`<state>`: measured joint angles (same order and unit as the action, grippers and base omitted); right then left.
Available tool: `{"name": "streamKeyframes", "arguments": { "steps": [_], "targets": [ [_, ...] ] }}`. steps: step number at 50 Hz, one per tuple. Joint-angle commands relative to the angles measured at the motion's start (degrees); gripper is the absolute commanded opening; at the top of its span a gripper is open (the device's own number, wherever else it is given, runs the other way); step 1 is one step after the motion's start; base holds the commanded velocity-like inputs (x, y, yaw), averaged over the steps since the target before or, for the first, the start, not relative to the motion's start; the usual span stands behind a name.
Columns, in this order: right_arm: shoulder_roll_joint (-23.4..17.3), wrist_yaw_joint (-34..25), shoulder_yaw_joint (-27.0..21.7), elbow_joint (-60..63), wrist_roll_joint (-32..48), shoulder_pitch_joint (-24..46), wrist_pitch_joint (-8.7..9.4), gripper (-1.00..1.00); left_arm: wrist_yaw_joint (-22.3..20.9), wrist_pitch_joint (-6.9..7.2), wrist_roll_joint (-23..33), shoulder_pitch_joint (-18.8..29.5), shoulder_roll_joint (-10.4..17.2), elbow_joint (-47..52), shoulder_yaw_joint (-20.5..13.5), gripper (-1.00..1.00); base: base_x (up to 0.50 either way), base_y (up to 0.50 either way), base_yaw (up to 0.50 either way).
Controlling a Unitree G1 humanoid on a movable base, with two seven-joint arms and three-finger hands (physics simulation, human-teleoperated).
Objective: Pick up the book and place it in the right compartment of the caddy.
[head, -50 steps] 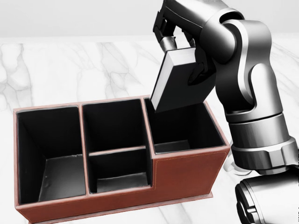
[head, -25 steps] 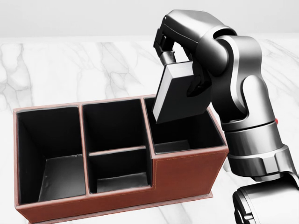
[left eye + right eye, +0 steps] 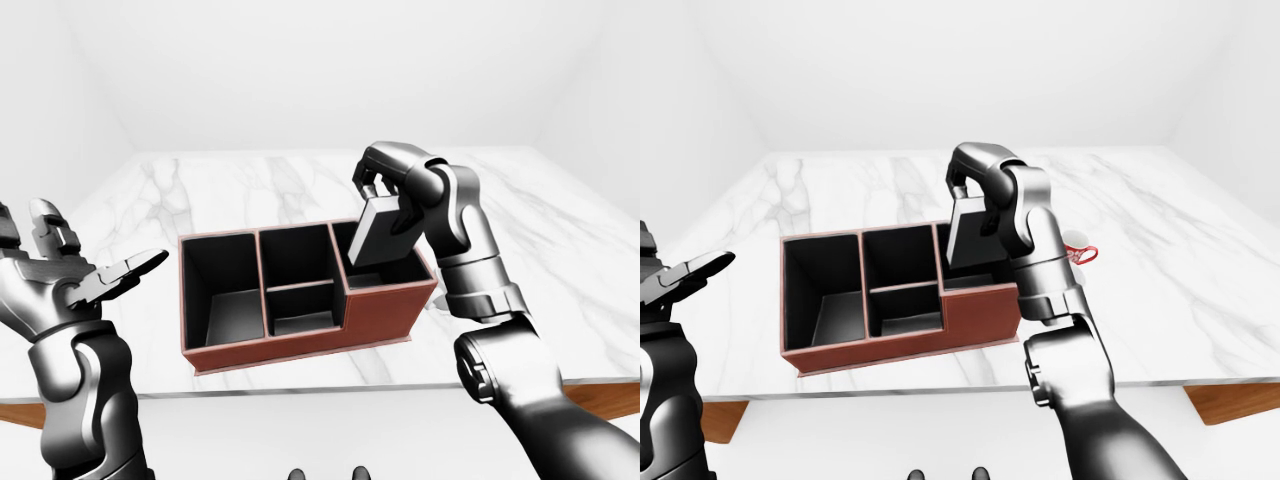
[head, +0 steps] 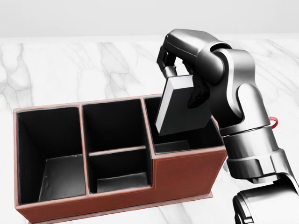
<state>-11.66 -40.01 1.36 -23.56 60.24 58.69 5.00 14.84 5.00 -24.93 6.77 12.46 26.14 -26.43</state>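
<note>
Clamped in the right hand point(image 4: 180, 77), the tilted book point(image 4: 180, 109) has sunk lower than 1 second ago into the caddy point(image 4: 187, 172)'s right compartment (not yet released), so placement looks nearly done, while the left hand point(image 3: 75, 275) hovers wide open off the worktop point(image 3: 250, 185).

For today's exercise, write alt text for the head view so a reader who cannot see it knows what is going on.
The robot's right hand holds a dark book tilted, its lower end dipping into the right compartment of a reddish-brown caddy on a white marble table. The caddy's other three black-lined compartments are empty.
</note>
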Motion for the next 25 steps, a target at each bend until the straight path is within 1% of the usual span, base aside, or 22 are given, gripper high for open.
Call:
{"name": "streamKeyframes", "arguments": {
  "steps": [1, 25],
  "targets": [
    [-0.4, 0.0, -0.4, -3.3, -0.4, 0.3, 0.0, -1.0, 0.0, 0.0, 0.0, 0.0, 0.0, 0.1, 0.0, 1.0, 0.0, 0.0, 0.0],
    [-0.6, 0.0, -0.1, -11.5, -1.7, -0.1, 0.0, -1.0, 0.0, 0.0, 0.0, -0.1, 0.0, 0.1, 0.0, 1.0, 0.0, 0.0, 0.0]
  ]
}}
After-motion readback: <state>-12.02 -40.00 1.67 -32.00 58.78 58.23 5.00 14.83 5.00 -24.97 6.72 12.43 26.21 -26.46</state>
